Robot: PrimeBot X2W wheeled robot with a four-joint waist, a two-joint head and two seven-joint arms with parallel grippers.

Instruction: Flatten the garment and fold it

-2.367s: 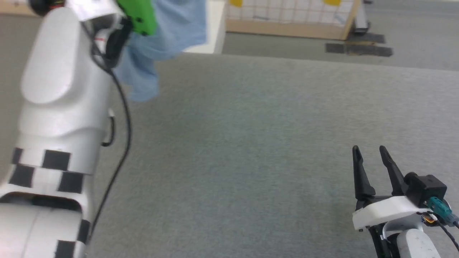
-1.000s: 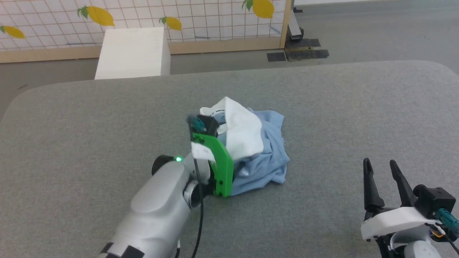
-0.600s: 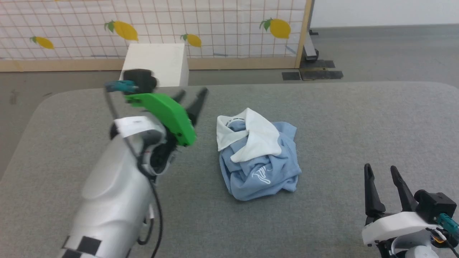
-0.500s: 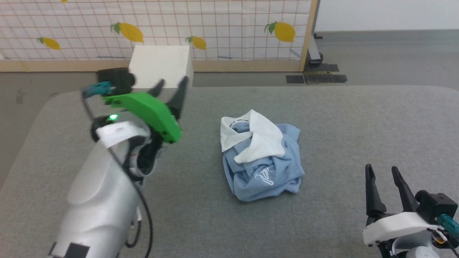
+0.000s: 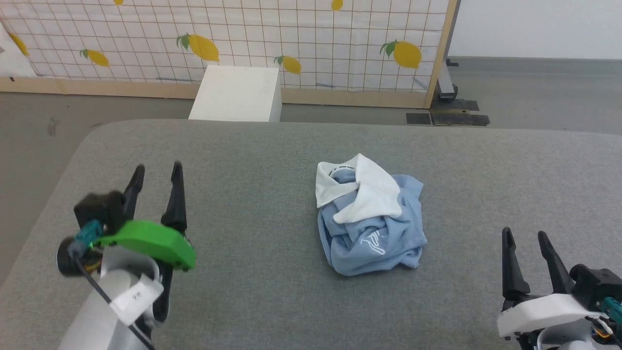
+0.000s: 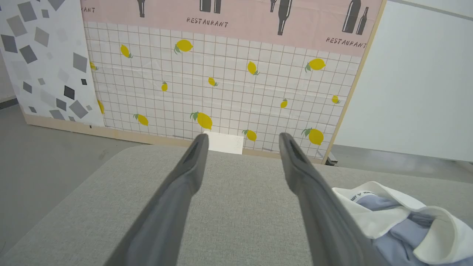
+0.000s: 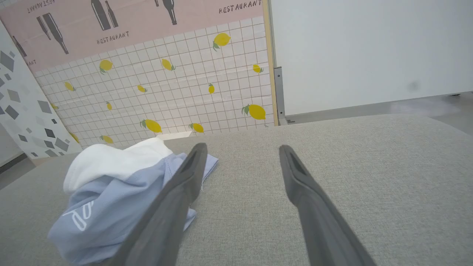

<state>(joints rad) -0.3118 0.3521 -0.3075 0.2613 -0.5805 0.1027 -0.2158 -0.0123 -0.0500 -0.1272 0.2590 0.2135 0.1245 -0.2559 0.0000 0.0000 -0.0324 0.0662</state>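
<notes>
Grey table [image 5: 272, 160], left pincer [image 5: 158, 166] splayed

Placket and sleeves of the bunched-up garment [image 5: 371, 228] are buried in folds. The white script [image 5: 373, 241] is creased and can't be read. Print on collar label [image 5: 343, 168] too small to read. In left wrist view the garment is cut by right and bottom edges; in right wrist view it is partly covered by a finger [image 7: 173, 207] of the right gripper [image 7: 242, 146]. Body of left gripper [image 5: 158, 166] slightly blurred, arm cut at bottom edge. Base of white box [image 5: 238, 95] hidden behind table [image 5: 272, 146].
</notes>
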